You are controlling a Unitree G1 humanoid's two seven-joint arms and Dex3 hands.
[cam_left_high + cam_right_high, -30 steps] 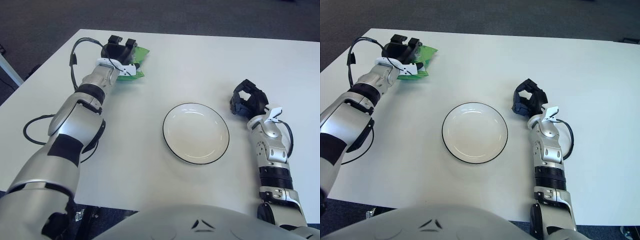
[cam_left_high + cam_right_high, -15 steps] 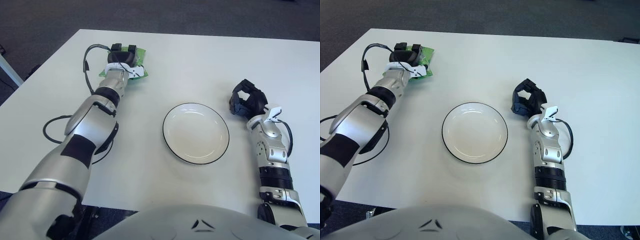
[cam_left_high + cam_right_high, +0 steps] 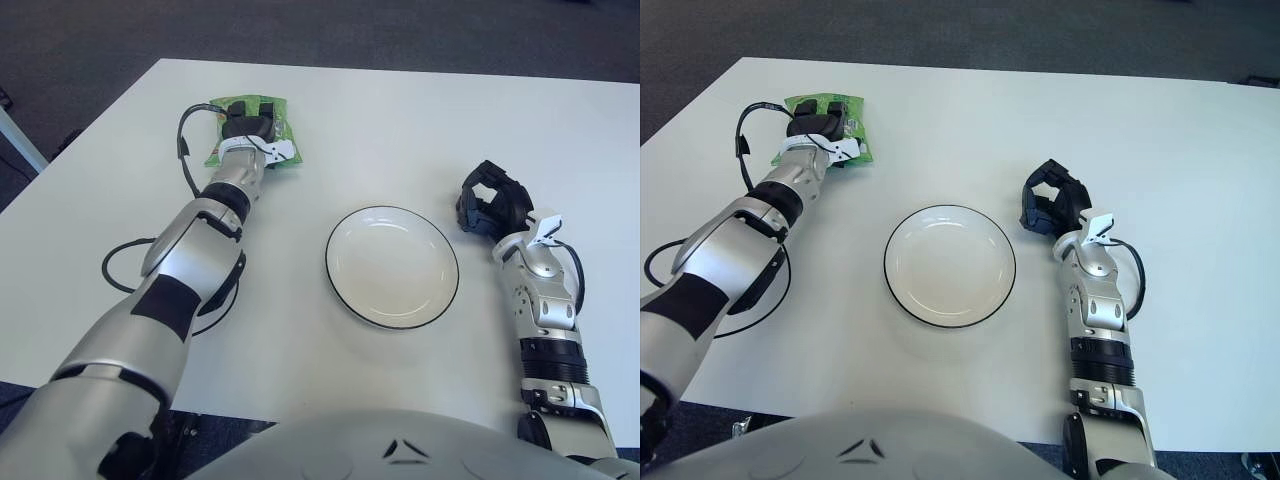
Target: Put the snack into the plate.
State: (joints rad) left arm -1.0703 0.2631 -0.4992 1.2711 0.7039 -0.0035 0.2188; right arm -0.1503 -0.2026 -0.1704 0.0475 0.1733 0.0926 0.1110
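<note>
1 white table (image 3: pixel 400 120) on dark carpet (image 3: pixel 300 30) bears plate (image 3: pixel 392 266), snack (image 3: pixel 275 110).

Bright, even overhead light — soft glare on the plate (image 3: pixel 392 266), faint shadows, sharp throughout.

Left hand (image 3: pixel 821 128) on snack (image 3: pixel 852 131).

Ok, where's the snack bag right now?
The green snack bag lies at the table's far left, under the left hand, left of and beyond the plate.
</note>
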